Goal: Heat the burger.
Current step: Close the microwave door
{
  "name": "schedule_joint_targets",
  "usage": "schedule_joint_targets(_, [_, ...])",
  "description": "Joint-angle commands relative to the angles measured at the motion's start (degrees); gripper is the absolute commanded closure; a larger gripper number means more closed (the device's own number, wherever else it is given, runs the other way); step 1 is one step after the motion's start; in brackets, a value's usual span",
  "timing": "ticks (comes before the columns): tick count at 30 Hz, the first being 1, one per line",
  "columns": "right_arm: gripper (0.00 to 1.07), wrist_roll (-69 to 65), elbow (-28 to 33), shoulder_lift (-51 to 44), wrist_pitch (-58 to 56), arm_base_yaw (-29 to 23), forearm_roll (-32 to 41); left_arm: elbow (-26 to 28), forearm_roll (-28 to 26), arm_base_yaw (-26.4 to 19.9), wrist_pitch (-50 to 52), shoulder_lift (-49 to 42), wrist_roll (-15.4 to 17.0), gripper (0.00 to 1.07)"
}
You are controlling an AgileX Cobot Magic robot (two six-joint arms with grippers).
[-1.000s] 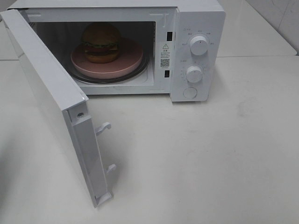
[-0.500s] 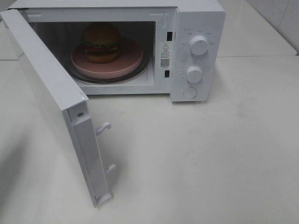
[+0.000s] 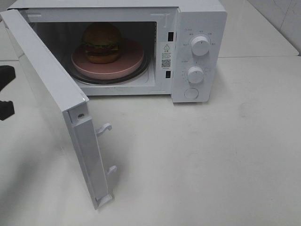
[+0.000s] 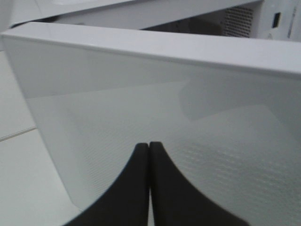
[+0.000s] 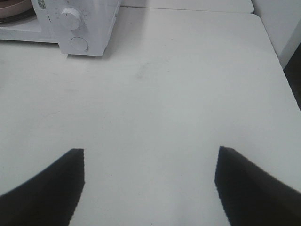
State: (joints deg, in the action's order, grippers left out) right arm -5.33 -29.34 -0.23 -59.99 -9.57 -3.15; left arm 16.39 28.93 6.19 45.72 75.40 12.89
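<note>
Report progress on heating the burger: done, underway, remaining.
Done: the burger sits on the pink plate inside the microwave. Underway: the left gripper, shut, faces the outer side of the open door, apparently to push it closed. Left: closing the door and turning the knobs. The right gripper hangs open over the table.

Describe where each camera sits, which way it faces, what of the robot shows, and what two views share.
Exterior high: mounted high, looking down at the open microwave with the burger inside; part of the left arm at the left edge.
Left wrist: on the left arm, facing the door from outside, close up; shut jaws show.
Right wrist: on the right arm, facing across the table to the microwave's knob; open jaws show.
Shared: door, exterior and left wrist; knob, exterior and right wrist.
</note>
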Motion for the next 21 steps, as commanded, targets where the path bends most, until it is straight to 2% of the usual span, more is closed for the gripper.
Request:
schedule_joint_targets(1, [0.31,0.1,0.0,-1.5,0.4,0.2,-0.3,0.5,-5.4,4.7,1.1,2.3,-3.4,1.07])
schedule_joint_targets(5, [0.31,0.1,0.0,-1.5,0.4,0.2,-0.3,0.5,-9.4,7.2,2.0,3.7,-4.5,1.07])
schedule_joint_targets(10, [0.31,0.1,0.0,-1.5,0.4,0.2,-0.3,0.5,-14.4,11.6,3.6,6.0,-7.5,1.07])
schedule_joint_targets(16, [0.31,0.1,0.0,-1.5,0.4,0.2,-0.3,1.5,-17.0,14.6,3.8,8.5,-7.5,1.07])
schedule_joint_targets(21, [0.31,0.1,0.0,-1.5,0.4,0.2,-0.3,4.6,-18.9,18.5,3.5,11.4,-8.7,1.07])
